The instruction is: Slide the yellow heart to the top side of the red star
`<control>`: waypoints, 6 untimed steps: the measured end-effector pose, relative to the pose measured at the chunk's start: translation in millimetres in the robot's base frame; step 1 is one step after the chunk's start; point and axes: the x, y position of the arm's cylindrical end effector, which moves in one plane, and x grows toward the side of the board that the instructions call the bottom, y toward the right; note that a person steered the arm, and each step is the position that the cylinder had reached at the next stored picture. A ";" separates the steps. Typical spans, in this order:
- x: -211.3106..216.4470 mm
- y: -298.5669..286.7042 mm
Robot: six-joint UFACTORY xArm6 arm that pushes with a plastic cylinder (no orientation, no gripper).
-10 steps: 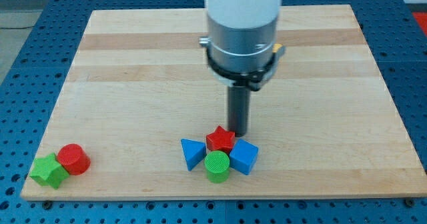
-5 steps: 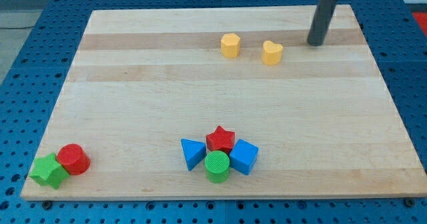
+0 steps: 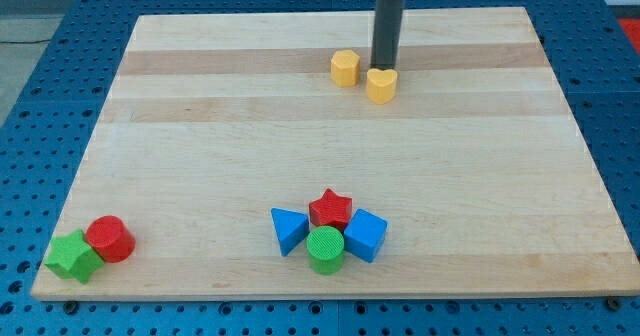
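Note:
The yellow heart (image 3: pixel 381 84) lies near the view's top, right of centre. My tip (image 3: pixel 385 68) touches its top edge, just above it. The red star (image 3: pixel 330 209) sits near the view's bottom centre, far below the heart. It is packed against a blue triangle (image 3: pixel 288 228), a green cylinder (image 3: pixel 325 250) and a blue cube (image 3: pixel 366 235).
A yellow hexagon block (image 3: pixel 345 68) stands just left of the heart and the tip. A red cylinder (image 3: pixel 110 239) and a green star (image 3: pixel 72 256) sit at the bottom left corner of the wooden board (image 3: pixel 200 136).
My tip moved left from the top right of the board to the heart's top edge. The heart has shifted left and slightly down, closer to the yellow hexagon.

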 end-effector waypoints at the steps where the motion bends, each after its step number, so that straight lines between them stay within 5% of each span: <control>1: 20.2 -22.1; 6: 71.0 61.3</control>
